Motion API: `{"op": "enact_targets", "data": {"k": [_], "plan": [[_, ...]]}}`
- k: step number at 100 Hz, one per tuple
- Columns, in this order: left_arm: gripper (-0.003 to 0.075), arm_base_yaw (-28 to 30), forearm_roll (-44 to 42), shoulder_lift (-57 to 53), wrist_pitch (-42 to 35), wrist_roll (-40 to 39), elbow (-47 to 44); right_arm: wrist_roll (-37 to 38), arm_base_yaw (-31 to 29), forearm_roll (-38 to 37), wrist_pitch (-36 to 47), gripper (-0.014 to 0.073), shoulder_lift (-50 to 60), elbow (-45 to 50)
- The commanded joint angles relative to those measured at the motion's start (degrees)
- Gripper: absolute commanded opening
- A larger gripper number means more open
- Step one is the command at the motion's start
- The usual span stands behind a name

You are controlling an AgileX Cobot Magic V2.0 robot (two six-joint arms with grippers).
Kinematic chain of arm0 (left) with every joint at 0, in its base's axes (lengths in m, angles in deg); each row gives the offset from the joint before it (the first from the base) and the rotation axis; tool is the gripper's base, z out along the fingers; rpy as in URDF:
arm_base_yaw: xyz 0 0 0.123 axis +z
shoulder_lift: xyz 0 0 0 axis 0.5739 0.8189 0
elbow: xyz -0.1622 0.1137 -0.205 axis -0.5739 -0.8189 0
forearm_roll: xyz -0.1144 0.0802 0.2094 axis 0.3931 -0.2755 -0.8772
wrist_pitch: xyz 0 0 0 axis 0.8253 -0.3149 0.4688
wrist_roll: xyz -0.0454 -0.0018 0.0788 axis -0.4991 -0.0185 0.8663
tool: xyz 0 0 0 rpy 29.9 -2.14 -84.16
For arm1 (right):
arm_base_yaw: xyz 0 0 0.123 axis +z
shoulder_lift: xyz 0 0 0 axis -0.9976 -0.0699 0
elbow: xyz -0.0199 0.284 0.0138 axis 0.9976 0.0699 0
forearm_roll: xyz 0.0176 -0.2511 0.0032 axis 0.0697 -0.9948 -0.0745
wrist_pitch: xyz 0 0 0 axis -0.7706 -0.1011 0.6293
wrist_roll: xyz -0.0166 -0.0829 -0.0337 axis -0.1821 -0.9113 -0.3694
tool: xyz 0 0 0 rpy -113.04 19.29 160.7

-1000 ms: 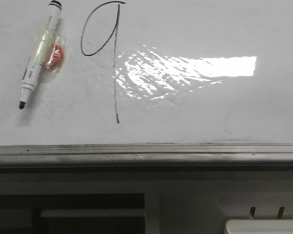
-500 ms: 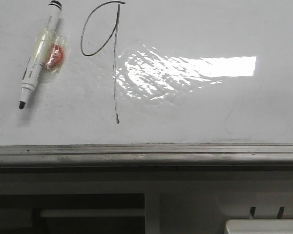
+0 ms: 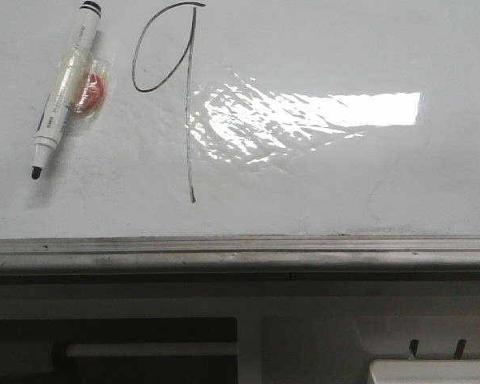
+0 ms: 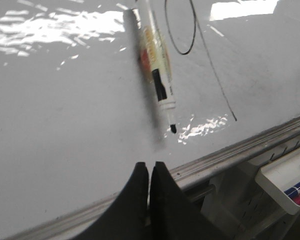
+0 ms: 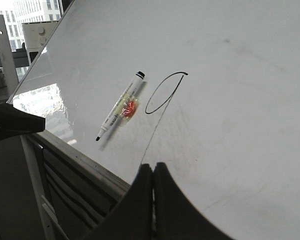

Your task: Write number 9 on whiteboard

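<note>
You'll find no change across the front view. The number 9 (image 3: 176, 88) and the marker pen (image 3: 64, 88) lie exactly as before.

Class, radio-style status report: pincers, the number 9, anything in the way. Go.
Left pincer shut, empty; right pincer shut, empty. Number 9 drawn on whiteboard. Marker lies beside it, uncapped. Nothing in the way.

Strong rectangular glare on the whiteboard (image 3: 320, 184) at 3 o'clock of my front view. Left wrist view slightly blurred; my fingers (image 4: 140, 200) underexposed, nearly black.
</note>
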Motion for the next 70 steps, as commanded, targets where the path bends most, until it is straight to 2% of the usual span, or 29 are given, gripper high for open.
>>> {"op": "enact_targets", "data": {"k": [1,7,17,27,32,57,70], "plan": [[-0.002,2.2,3.7,-2.1,-3.0,-0.1,-0.5,-0.4,0.1,-0.4,4.2,-0.007,-0.6,-1.4],[-0.002,4.1,6.0,-4.7,-3.0,2.2,-2.0,-0.4,0.1,-0.4,4.2,-0.007,-0.6,-1.4],[-0.002,8.1,14.6,-9.1,-2.9,12.6,-4.7,-0.4,0.1,-0.4,4.2,-0.007,-0.6,-1.4],[-0.002,13.0,18.2,-14.2,-2.3,19.3,-7.5,-0.4,0.1,-0.4,4.2,-0.007,-0.6,-1.4],[-0.002,15.3,18.2,-17.0,1.4,19.4,-7.3,-0.4,0.1,-0.4,4.2,-0.007,-0.6,-1.4],[-0.002,27.3,18.3,-16.6,4.3,18.7,-7.3,-0.4,0.1,-0.4,4.1,-0.007,-0.6,-1.4],[-0.002,31.4,18.3,-16.7,6.5,17.9,-7.3,-0.4,0.1,-0.4,4.1,-0.007,-0.6,-1.4]]}}
